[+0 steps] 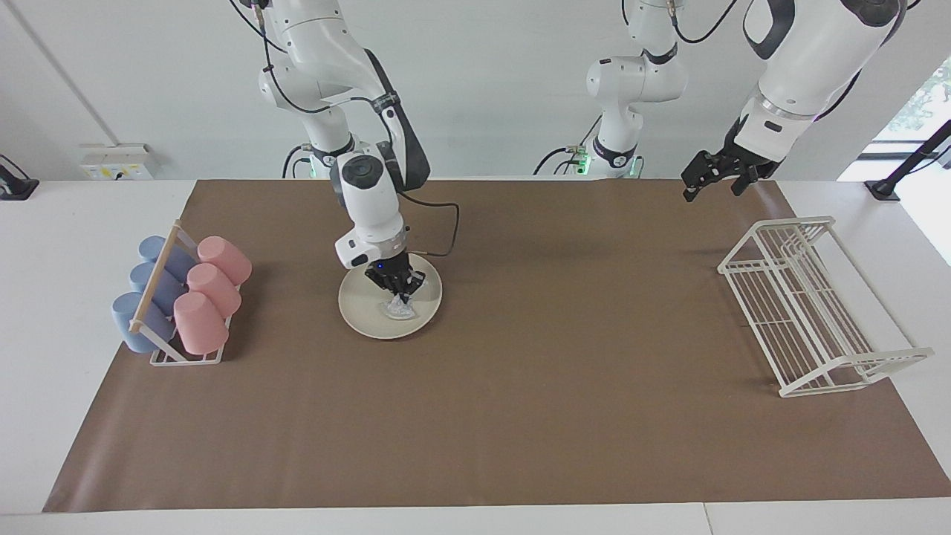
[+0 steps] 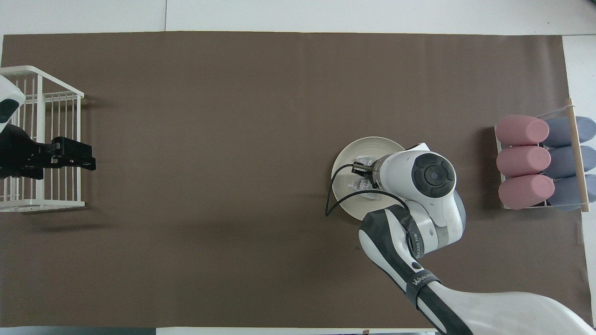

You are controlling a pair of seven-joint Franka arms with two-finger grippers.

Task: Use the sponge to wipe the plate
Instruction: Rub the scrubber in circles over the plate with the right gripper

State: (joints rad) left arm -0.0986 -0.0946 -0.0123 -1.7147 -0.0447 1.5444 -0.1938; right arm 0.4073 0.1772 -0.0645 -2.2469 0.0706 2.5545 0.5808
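The cream-white plate [image 1: 364, 306] lies on the brown mat toward the right arm's end of the table; it also shows in the overhead view [image 2: 372, 144]. My right gripper [image 1: 401, 291] points down into the plate and is shut on the silvery, wrinkly sponge [image 1: 399, 309], which presses on the plate's inside. In the overhead view the right wrist covers much of the plate, and part of the sponge [image 2: 358, 185] shows beside the gripper [image 2: 365, 174]. My left gripper [image 1: 715, 178] is open and empty, raised over the white wire rack, and waits [image 2: 74, 156].
A cup rack [image 1: 178, 297] with pink and blue cups on their sides stands at the right arm's end of the mat [image 2: 542, 160]. A white wire dish rack [image 1: 810, 305] stands at the left arm's end [image 2: 44, 139]. A black cable hangs from the right wrist over the plate's rim.
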